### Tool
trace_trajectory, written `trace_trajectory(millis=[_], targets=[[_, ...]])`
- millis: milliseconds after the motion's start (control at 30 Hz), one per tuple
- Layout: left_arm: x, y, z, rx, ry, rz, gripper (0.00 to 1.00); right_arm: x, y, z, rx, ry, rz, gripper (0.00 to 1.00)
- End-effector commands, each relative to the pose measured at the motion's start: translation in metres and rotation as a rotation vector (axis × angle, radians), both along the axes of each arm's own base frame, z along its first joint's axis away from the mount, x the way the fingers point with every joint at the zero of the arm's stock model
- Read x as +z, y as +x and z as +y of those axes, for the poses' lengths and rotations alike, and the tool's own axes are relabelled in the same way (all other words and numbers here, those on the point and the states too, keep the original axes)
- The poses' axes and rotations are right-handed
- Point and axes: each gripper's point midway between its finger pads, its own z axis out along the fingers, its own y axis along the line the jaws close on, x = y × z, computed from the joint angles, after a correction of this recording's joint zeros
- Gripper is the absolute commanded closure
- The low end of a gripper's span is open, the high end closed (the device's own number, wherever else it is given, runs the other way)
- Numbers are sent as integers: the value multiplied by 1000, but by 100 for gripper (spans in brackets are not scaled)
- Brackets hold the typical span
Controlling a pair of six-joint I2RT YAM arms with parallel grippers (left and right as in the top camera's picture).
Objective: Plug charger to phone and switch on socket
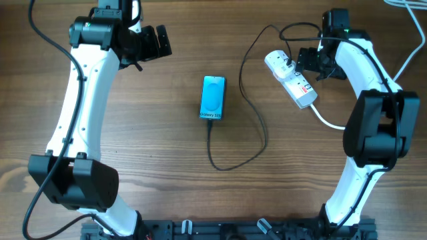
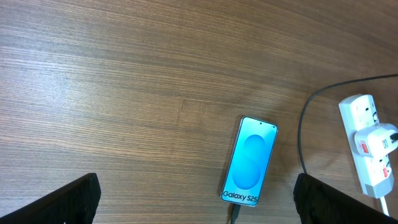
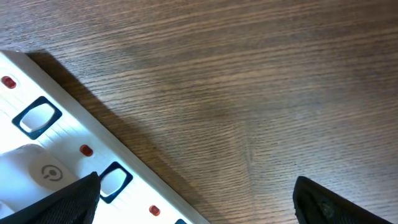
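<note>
The phone (image 1: pixel 213 97) lies flat mid-table with its teal screen up; it also shows in the left wrist view (image 2: pixel 250 161). The thin black charger cable (image 1: pixel 256 117) runs from the phone's near edge, where its tip (image 2: pixel 234 214) sits in the port, round to a white plug (image 1: pixel 283 67) in the socket (image 1: pixel 293 81). The socket's switches and red marks show in the right wrist view (image 3: pixel 74 143). My left gripper (image 1: pixel 162 41) is open and empty, far left of the phone. My right gripper (image 1: pixel 308 61) is open, close over the socket, one finger above its edge.
The socket's thick white cord (image 1: pixel 330 120) runs right, under the right arm's elbow. Another white cord (image 1: pixel 410 40) crosses the far right corner. The wooden table (image 1: pixel 167 147) carries nothing else.
</note>
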Motion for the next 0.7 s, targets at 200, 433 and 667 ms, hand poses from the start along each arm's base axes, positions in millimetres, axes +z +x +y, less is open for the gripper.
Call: trace_trajectory(millis=[200,433,667], targets=[[-4,0,3,11,7,10,0,-28,-13,5,24,58,44,0],[-4,0,3,11,8,10,0,-28,-13,9,27,85,45,0],[-4,0,3,11,8,10,0,-29,-20,17,44,128,71,0]])
